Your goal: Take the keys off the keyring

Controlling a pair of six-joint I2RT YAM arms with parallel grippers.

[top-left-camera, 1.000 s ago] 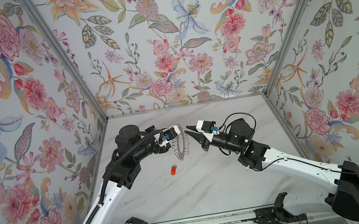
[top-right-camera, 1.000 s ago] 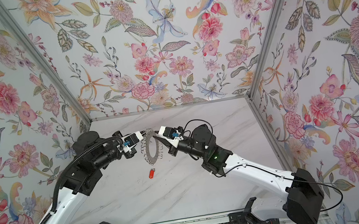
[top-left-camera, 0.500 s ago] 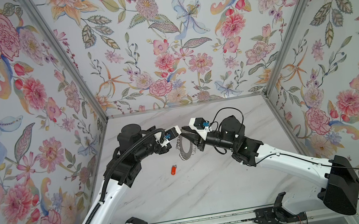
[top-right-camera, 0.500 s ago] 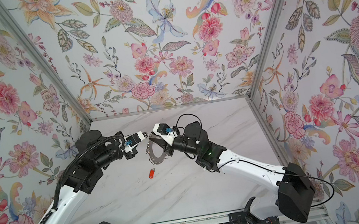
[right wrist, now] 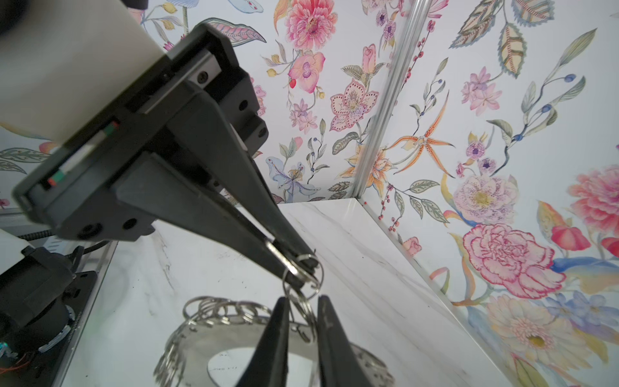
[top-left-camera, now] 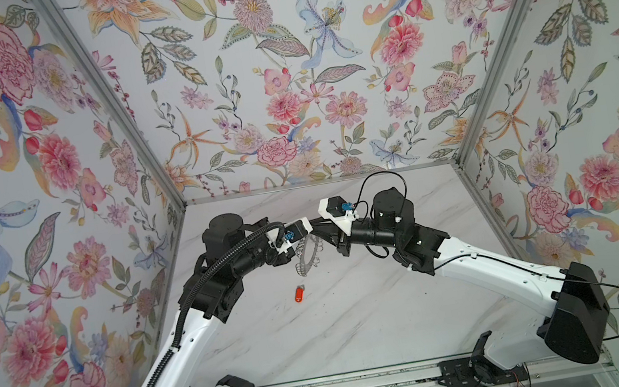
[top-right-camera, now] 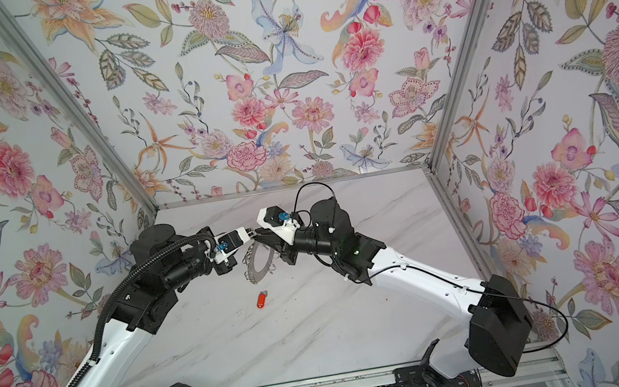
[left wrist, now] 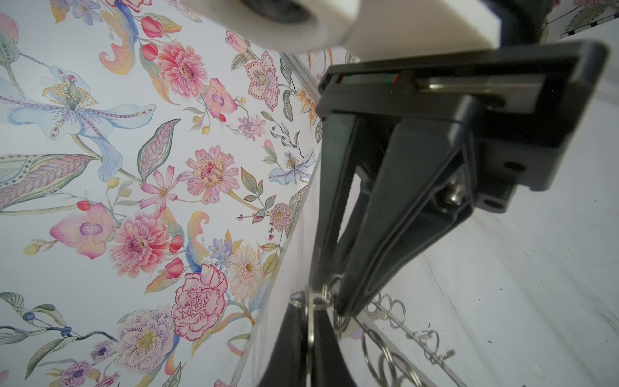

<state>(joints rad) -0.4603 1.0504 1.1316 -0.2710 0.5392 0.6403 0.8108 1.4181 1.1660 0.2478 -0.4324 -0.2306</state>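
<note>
Tips of the left pincer (right wrist: 302, 264) are pressed together on the wire-looped rim of the keyring (right wrist: 196, 341). Facing it, the right pincer (right wrist: 303, 303) has its tips slightly spread around neighbouring loops of that rim. The keyring hangs tilted beneath both, above the marble surface (top-left-camera: 361, 321). An orange-red fob (top-left-camera: 299, 294) lies loose on the surface, off the keyring, near it, toward the arm bases.

Both top views look steeply down from high above the near edge onto the white marble tabletop (top-left-camera: 341, 324) boxed by flowered walls (top-left-camera: 281, 81), sharing nearly everything. Each wrist camera sits very close to the large flat silver loop-rimmed keyring (right wrist: 201, 345), low in each frame, from opposite sides.
</note>
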